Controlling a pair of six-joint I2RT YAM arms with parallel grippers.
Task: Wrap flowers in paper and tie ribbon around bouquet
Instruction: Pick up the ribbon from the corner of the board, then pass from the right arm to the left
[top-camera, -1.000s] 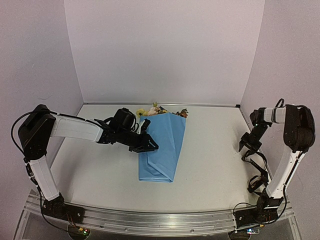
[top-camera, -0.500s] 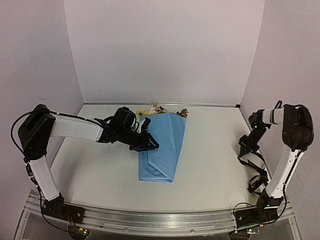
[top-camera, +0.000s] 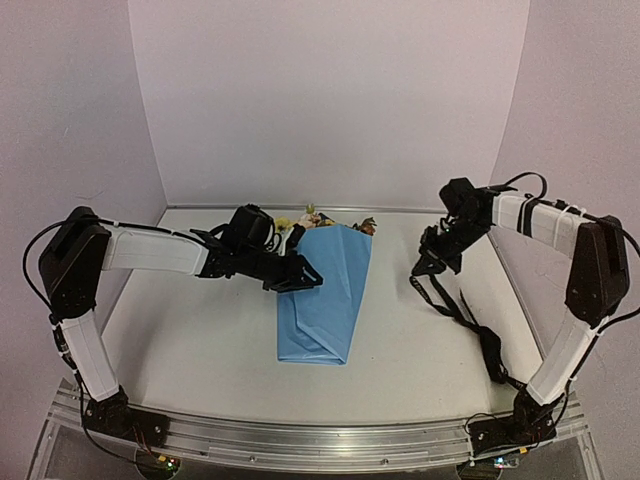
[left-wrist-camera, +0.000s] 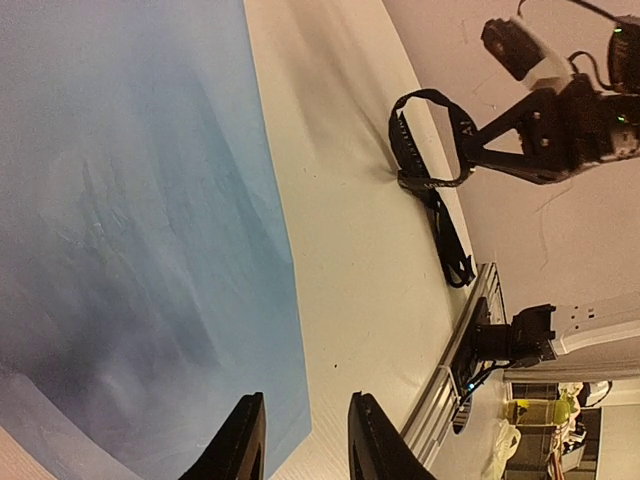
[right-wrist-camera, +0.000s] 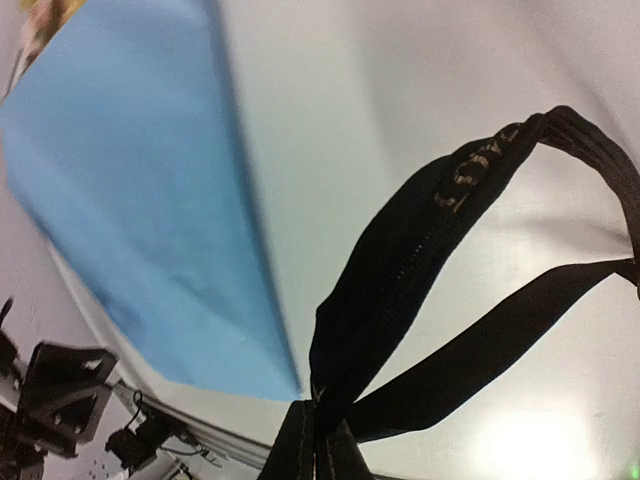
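While the bouquet (top-camera: 325, 300) lay flat on the table (top-camera: 180, 340), its light-blue paper (top-camera: 335, 270) folded into a long cone, the flowers (top-camera: 312, 219) showed only at the bouquet's wide far end as a small cluster of yellow, pink and orange heads. The narrow end of the bouquet pointed the opposite way, and no ribbon was around its waist yet.

The left gripper (top-camera: 295, 280) sat at the bouquet's left edge, near the wide end, low over the paper. In the left wrist view its fingers (left-wrist-camera: 240, 445) stood apart, and the paper's edge (left-wrist-camera: 285, 300) ran down into the gap between them. Whether they touched the sheet could not be told.

To the right of the bouquet and well apart from it, the right gripper (top-camera: 425, 265) hung above the table with its fingers (right-wrist-camera: 295, 455) pressed together on the ribbon (top-camera: 465, 320). In the right wrist view the black band (right-wrist-camera: 420, 290) rose from the closed fingertips in two strands, and pale lettering showed on the wider one. From the grip, a loop of ribbon drooped to the table, and the rest trailed across the surface away from the bouquet, farther to its right. None of the ribbon touched the bouquet.
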